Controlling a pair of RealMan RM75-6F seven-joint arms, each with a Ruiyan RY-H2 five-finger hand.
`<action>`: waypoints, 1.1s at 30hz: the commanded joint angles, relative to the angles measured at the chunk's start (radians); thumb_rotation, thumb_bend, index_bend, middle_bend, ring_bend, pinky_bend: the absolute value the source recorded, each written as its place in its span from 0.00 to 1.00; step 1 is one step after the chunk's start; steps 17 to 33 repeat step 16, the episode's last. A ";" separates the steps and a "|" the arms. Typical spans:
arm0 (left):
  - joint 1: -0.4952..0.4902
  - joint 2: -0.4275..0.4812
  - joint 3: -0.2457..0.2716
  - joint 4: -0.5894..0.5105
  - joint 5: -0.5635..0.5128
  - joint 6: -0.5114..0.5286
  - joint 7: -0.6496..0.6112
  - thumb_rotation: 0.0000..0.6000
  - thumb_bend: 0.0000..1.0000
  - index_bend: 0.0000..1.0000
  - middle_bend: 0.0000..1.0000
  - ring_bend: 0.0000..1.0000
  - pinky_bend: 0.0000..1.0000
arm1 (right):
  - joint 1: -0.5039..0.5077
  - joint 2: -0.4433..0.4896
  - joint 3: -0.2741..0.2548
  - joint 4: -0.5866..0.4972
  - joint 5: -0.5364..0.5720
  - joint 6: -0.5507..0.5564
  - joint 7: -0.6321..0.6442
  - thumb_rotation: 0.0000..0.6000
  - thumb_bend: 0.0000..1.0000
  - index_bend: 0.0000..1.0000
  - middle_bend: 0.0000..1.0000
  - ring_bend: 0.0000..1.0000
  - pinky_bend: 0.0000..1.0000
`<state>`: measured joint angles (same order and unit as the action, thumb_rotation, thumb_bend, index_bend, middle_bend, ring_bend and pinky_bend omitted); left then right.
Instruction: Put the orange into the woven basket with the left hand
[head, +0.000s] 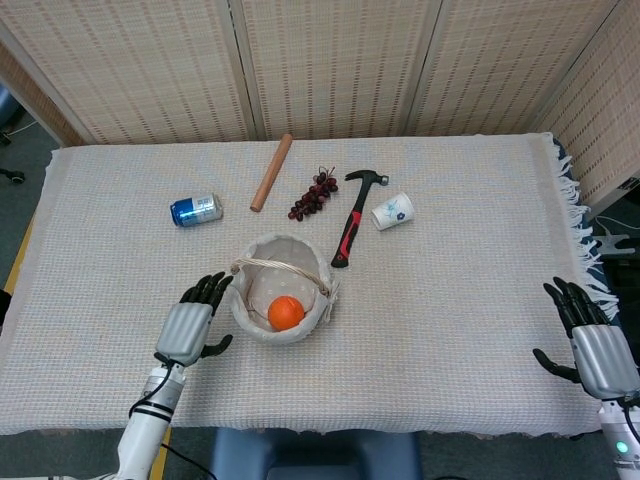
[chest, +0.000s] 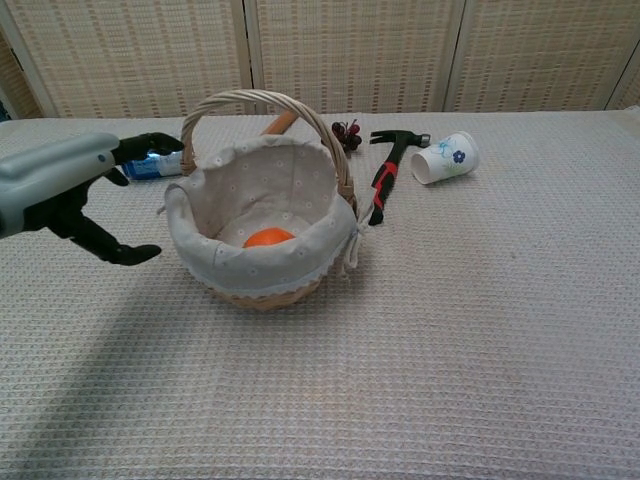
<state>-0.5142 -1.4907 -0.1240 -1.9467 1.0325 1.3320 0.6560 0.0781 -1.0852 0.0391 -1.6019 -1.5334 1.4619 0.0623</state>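
We see the orange (head: 285, 312) lying inside the woven basket (head: 252, 316) on its cloth lining, the left hand (head: 189, 326) just beside the basket with fingers spread and empty, and the right hand (head: 597, 352) well apart at the table edge, fingers spread.

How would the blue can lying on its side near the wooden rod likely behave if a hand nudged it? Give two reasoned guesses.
The blue can lies on its side on the cloth, so a nudge across its length would probably roll it. Its smooth, shiny wall looks slippery to grip. Whether it is full or empty cannot be told, so its weight is uncertain.
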 joint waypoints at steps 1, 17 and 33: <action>0.052 0.117 0.082 0.069 0.070 -0.009 -0.042 1.00 0.26 0.00 0.00 0.00 0.15 | 0.001 -0.004 0.001 -0.002 0.002 -0.001 -0.008 1.00 0.11 0.00 0.00 0.00 0.20; 0.210 0.199 0.227 0.288 0.285 0.039 -0.338 1.00 0.28 0.00 0.00 0.00 0.13 | -0.004 -0.027 0.013 0.001 0.017 0.016 -0.047 1.00 0.11 0.00 0.00 0.00 0.20; 0.210 0.199 0.227 0.288 0.285 0.039 -0.338 1.00 0.28 0.00 0.00 0.00 0.13 | -0.004 -0.027 0.013 0.001 0.017 0.016 -0.047 1.00 0.11 0.00 0.00 0.00 0.20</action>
